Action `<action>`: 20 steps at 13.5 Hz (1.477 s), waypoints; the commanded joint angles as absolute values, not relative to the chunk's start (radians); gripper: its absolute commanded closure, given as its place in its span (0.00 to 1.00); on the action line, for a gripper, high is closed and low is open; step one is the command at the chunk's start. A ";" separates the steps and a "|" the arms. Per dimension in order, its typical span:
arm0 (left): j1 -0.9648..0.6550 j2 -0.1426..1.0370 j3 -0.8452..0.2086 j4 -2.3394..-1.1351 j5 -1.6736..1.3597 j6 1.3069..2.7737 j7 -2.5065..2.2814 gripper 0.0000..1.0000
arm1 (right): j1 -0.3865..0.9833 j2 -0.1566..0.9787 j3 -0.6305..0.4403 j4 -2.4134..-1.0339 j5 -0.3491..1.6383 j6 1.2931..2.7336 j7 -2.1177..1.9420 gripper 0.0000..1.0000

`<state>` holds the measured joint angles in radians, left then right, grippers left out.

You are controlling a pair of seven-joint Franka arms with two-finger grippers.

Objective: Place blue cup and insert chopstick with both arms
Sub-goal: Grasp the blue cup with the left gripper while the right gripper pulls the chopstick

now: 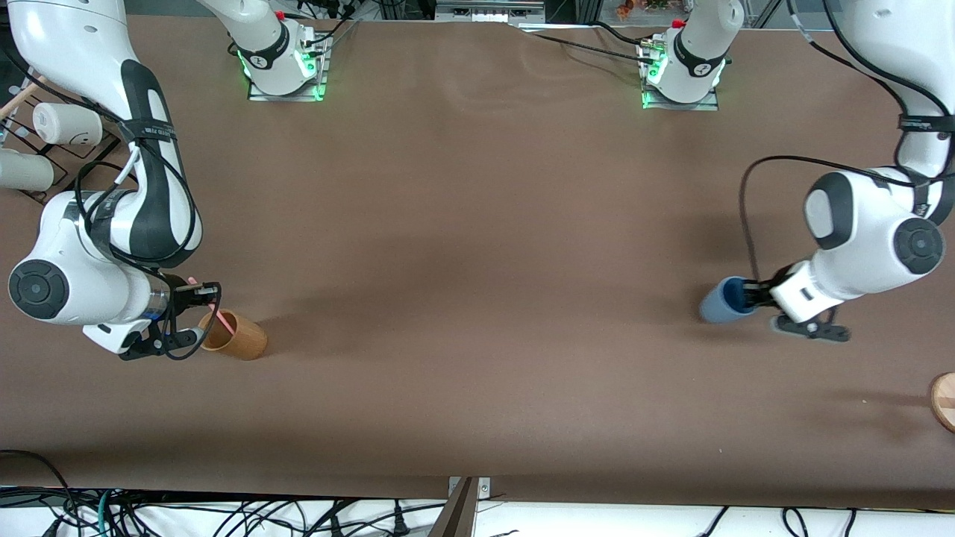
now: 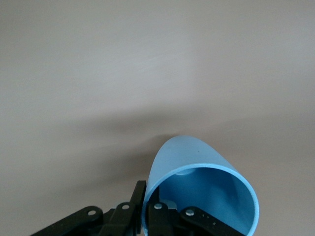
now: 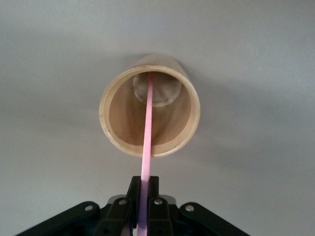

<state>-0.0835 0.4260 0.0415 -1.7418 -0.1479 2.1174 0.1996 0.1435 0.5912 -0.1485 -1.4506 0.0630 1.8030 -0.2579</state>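
In the front view, the left gripper [image 1: 755, 296] pinches the blue cup [image 1: 722, 300] by its rim near the left arm's end of the brown table [image 1: 477, 246], while the right gripper [image 1: 203, 292] clamps the chopstick [image 1: 222, 320] in the wooden cup [image 1: 233, 336]. The left wrist view shows one finger [image 2: 170, 216] inside the cup's wall, so it should be set upright before release. The right wrist view shows the chopstick running down to the wooden cup's floor; it should be drawn straight out along its axis.

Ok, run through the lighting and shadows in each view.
Front view: even overhead light, soft shadows on the table beside the wooden cup and the blue cup, green glow at both arm bases. Left wrist view: a soft dark band of shadow above the blue cup. Right wrist view: flat light, the chopstick sharp, no glare.
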 commanded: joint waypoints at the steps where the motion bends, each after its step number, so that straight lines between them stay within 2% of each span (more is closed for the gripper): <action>1: -0.280 0.439 0.055 -1.655 -0.179 2.057 0.039 1.00 | 0.135 0.569 -0.146 -1.355 0.077 1.641 -0.285 1.00; 3: -0.447 0.477 0.057 -1.623 -0.186 2.057 -0.117 1.00 | 0.135 0.569 -0.147 -1.258 0.075 1.504 -0.285 1.00; 4: -0.527 0.521 0.057 -1.565 -0.180 2.056 -0.202 1.00 | 0.135 0.569 -0.149 -1.212 0.075 1.453 -0.287 1.00; 8: -0.688 0.682 0.057 -1.379 -0.192 2.054 -0.473 1.00 | 0.132 0.548 -0.156 -1.074 0.066 1.277 -0.307 1.00; 11: -0.739 0.742 0.057 -1.333 -0.198 2.056 -0.612 1.00 | 0.133 0.506 -0.147 -1.043 0.049 1.191 -0.302 1.00; 15: -0.756 0.787 0.057 -1.322 -0.198 2.060 -0.693 1.00 | 0.161 0.514 -0.126 -1.025 0.049 1.190 -0.256 1.00; 16: -0.756 0.787 0.057 -1.322 -0.196 2.062 -0.693 0.87 | 0.170 0.517 -0.117 -1.025 0.051 1.193 -0.233 1.00; 17: -0.755 0.787 0.057 -1.322 -0.198 2.063 -0.693 0.81 | 0.181 0.525 -0.111 -1.025 0.051 1.195 -0.204 1.00; 18: -0.753 0.787 0.057 -1.322 -0.198 2.063 -0.693 0.72 | 0.195 0.531 -0.107 -1.025 0.052 1.198 -0.160 1.00; 20: -0.752 0.782 0.057 -1.322 -0.198 2.065 -0.692 0.31 | 0.221 0.532 -0.088 -1.025 0.054 1.198 -0.079 1.00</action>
<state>-0.7427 0.7716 0.0414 -1.3562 -0.1669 2.0790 -0.6873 0.2017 0.5200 -0.1079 -1.0505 0.0605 1.2064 -0.1538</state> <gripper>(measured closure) 0.740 0.907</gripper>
